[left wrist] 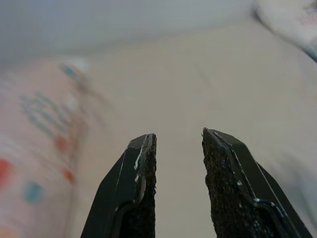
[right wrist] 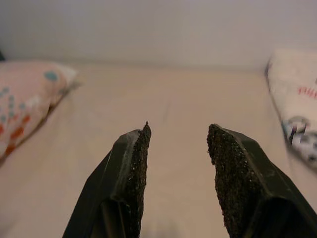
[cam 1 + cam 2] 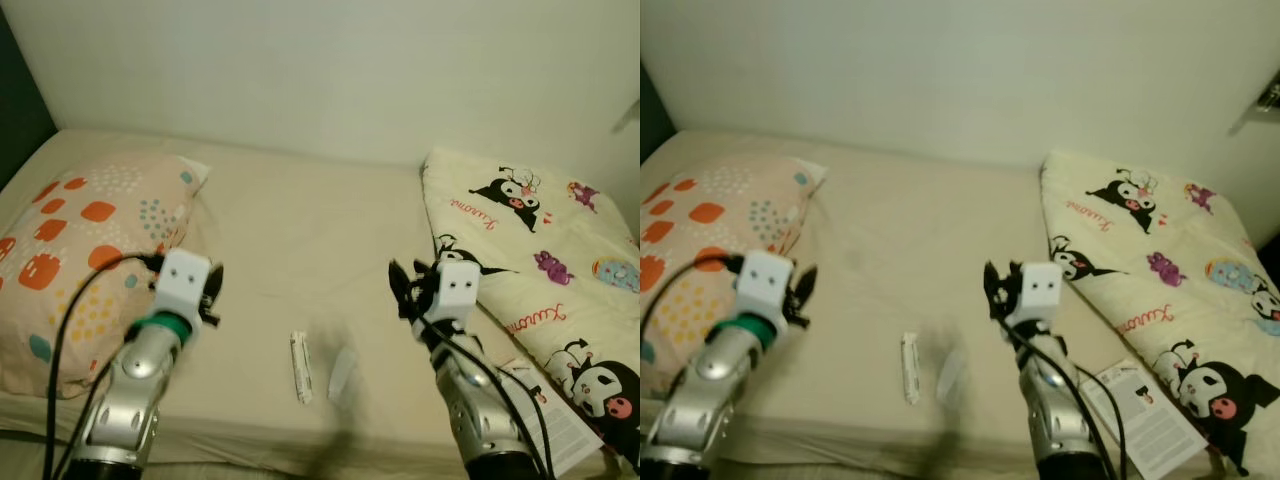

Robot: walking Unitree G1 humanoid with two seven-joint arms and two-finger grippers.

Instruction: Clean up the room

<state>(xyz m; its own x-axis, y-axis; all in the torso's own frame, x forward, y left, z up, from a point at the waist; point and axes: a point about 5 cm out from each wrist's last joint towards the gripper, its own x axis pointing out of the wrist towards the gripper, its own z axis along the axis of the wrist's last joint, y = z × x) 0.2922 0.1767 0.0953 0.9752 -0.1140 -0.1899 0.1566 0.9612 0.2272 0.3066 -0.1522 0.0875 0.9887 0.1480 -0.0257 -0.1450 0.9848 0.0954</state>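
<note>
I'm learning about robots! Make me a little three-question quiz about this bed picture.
1. True or false: the left gripper is holding something.
2. Which lies nearest the leaflet? A) the spotted pillow B) the cartoon blanket C) the white wrapper
3. Fill in: the wrapper lies on the bed sheet, between the two ____.

Key: 1. False, its fingers are apart with nothing between them, like those of the right gripper. 2. B. 3. Arms.
</note>
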